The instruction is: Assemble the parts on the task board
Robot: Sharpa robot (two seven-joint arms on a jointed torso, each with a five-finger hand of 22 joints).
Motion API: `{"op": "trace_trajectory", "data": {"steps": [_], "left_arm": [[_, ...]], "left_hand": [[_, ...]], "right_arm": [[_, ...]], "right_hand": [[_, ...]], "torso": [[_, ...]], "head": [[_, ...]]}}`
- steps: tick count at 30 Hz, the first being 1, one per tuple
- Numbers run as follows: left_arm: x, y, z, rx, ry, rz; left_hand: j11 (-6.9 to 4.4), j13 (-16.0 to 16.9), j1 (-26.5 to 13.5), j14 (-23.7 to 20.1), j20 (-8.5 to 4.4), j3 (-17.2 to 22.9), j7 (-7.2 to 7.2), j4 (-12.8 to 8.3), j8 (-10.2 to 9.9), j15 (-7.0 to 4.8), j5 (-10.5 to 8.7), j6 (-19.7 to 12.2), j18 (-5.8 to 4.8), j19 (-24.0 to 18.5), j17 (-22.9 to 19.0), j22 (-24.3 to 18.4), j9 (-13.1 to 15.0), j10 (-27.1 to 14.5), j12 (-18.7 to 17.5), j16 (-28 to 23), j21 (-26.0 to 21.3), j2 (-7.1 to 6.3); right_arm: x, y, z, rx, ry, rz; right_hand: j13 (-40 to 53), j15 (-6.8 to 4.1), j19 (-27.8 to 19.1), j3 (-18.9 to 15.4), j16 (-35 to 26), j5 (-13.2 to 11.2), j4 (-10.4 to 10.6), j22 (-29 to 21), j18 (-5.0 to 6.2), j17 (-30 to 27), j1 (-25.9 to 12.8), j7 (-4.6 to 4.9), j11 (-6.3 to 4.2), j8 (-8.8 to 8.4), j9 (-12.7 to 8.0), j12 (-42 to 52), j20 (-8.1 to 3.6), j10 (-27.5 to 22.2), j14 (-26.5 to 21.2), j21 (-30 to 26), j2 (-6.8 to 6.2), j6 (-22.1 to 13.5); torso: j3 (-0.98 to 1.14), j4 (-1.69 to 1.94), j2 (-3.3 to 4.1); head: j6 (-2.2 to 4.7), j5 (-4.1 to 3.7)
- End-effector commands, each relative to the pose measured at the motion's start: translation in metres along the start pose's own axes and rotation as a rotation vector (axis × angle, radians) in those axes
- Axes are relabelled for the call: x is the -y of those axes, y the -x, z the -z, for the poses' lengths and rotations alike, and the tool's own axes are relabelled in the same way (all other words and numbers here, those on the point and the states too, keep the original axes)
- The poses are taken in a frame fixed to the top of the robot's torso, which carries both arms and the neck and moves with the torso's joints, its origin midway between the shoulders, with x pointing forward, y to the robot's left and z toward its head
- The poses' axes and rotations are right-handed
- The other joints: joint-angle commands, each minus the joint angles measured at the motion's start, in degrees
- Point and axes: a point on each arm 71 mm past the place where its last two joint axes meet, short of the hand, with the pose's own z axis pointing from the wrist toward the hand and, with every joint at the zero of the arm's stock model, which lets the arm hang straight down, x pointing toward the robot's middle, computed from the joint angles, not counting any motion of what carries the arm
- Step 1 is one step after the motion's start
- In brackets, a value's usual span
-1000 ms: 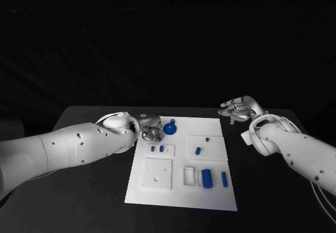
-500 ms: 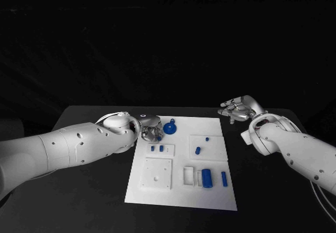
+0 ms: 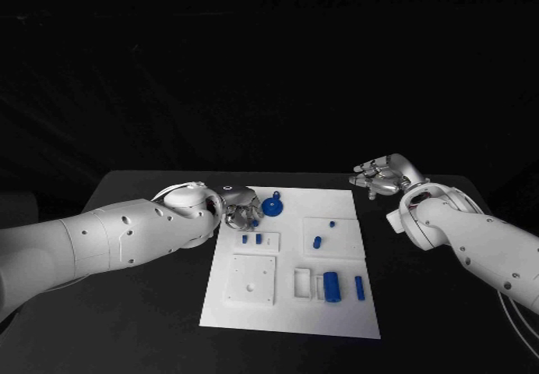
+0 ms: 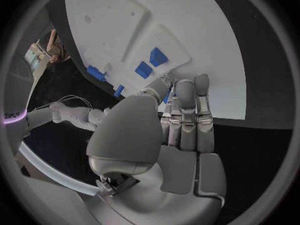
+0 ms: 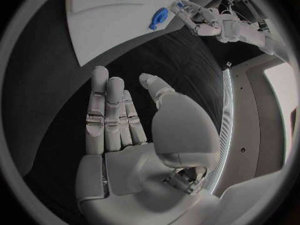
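The left hand (image 3: 238, 209) sits at the board's (image 3: 348, 312) far left corner, over its edge, just left of the round blue part (image 3: 273, 206). In the left wrist view its fingers (image 4: 186, 116) lie straight and side by side, with the thumb bent across in front of them; a small blue piece shows between thumb and fingertips, though whether the fingertips touch the board cannot be told.

The white board lies in the middle of the black table (image 3: 135, 312). Two small blue blocks (image 3: 251, 238) sit on a raised plate near the board's left edge, just this side of the left hand. Two small blue pegs (image 3: 323, 233) rest on another plate toward the board's right edge. A thick blue cylinder (image 3: 332, 285) and a thin blue bar (image 3: 360, 287) lie at the board's near right.

The right hand (image 3: 380, 178) hangs beyond the board's far right corner, clear of it, fingers (image 5: 107, 115) extended and apart from the thumb, holding nothing.
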Motion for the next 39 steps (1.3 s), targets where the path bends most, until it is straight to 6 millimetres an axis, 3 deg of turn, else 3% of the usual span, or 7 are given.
{"op": "trace_trajectory", "data": {"steps": [1,17,22,27,30,32,39], "left_arm": [[0.000,0.002,0.000,0.024,0.004,0.003],[-0.028,0.017,0.007,0.135,0.044,0.045],[-0.051,0.036,0.015,0.261,0.094,0.319],[-0.070,0.051,0.025,0.387,0.112,0.685],[-0.075,0.057,0.029,0.431,0.094,0.825],[-0.076,0.060,0.032,0.455,0.075,0.925],[-0.078,0.063,0.035,0.494,0.043,1.131]], "left_hand": [[0.04,0.01,0.25,-0.41,0.44,0.06,0.03,0.60,-0.29,0.00,-0.32,-0.23,1.07,-0.06,-0.12,1.03,-0.05,-0.48,0.08,-0.06,-0.34,-0.66],[2.56,-0.05,2.42,-5.65,2.04,1.50,2.21,-0.96,-0.07,1.53,0.39,4.70,1.97,-4.37,-3.94,1.14,0.10,-7.57,0.06,-7.36,-2.42,-2.04],[2.76,-0.04,0.54,-7.47,2.75,1.46,3.38,-0.25,-0.11,2.14,-2.21,6.18,0.66,-8.38,-8.76,-1.63,0.10,-8.14,0.09,-18.47,-7.49,-0.88],[3.40,-0.05,-0.99,-9.11,3.88,1.70,4.75,0.46,-0.14,3.40,0.97,6.66,-0.16,-10.46,-11.93,-5.77,0.08,-8.37,0.07,-27.55,-12.89,0.25],[3.88,-0.07,-2.83,-7.86,5.58,2.17,4.78,1.80,-0.17,4.56,0.67,6.33,-0.45,-13.09,-14.79,-13.86,0.08,-8.47,0.01,-38.46,-15.51,1.40],[4.00,0.01,-4.90,-9.71,6.92,0.74,4.59,3.43,-0.17,6.15,-4.60,6.16,-1.09,-14.75,-14.79,-18.83,0.08,-8.89,0.12,-44.13,-16.04,1.36],[5.25,-0.02,-4.58,-9.03,9.73,-9.71,5.11,5.47,-0.18,8.85,-4.94,5.31,-0.97,-16.66,-14.27,-41.30,0.06,-11.19,0.20,-61.19,-15.80,4.10]], "right_arm": [[-0.001,-0.001,0.000,-0.013,0.006,0.002],[-0.006,-0.009,0.003,-0.147,0.075,0.072],[-0.010,-0.018,0.008,-0.247,0.090,0.191],[-0.013,-0.027,0.016,-0.314,0.084,0.358],[-0.017,-0.031,0.019,-0.317,0.097,0.430],[-0.020,-0.034,0.022,-0.317,0.112,0.476],[-0.029,-0.044,0.029,-0.323,0.151,0.567]], "right_hand": [[-0.07,0.31,1.47,-0.12,0.26,0.29,-0.03,0.01,0.73,-0.11,-0.29,0.38,0.26,-0.16,-0.03,-1.02,0.33,0.37,0.00,-0.30,-0.04,0.01],[-0.17,-1.02,2.50,7.05,2.10,-5.18,-7.11,2.84,1.01,0.51,1.85,-0.45,-1.15,-0.18,-0.01,-9.07,-0.86,8.95,2.39,3.18,1.31,3.65],[-0.06,-1.13,2.22,8.26,2.20,-5.12,-9.43,3.93,1.04,0.73,1.02,-0.81,-1.36,-0.23,-0.04,-12.57,-1.03,11.15,2.96,5.11,1.92,4.75],[-0.14,-0.97,2.08,8.19,2.09,-6.24,-9.98,4.00,1.09,0.79,0.02,-0.98,-1.11,-0.18,0.00,-13.36,-0.86,10.41,2.86,5.26,1.62,5.47],[-0.16,-0.76,2.10,7.74,2.03,-8.37,-10.03,3.80,1.10,0.77,-0.27,-1.01,-0.83,-0.19,-0.01,-13.42,-0.69,9.34,2.91,5.17,1.39,5.61],[-0.15,-0.69,2.15,7.29,1.99,-10.45,-10.02,3.54,1.11,0.73,-0.19,-1.02,-0.80,-0.19,-0.01,-13.37,-0.58,9.19,2.98,5.05,1.37,5.58],[-0.16,-0.59,2.23,6.47,1.88,-13.02,-9.88,2.90,1.06,0.63,0.20,-1.06,-0.71,-0.19,-0.01,-13.40,-0.46,8.80,3.06,4.96,1.34,5.63]], "torso": [[0.01,0.01,0.01],[0.00,-0.03,0.02],[0.07,0.01,-0.03],[0.01,0.00,0.00],[-0.07,-0.03,-0.02],[-0.07,-0.02,0.00],[-0.12,0.00,0.02]], "head": [[0.05,0.00],[0.78,-1.38],[1.28,-2.16],[1.51,-2.70],[1.55,-2.95],[1.70,-2.85],[1.67,-2.77]]}}
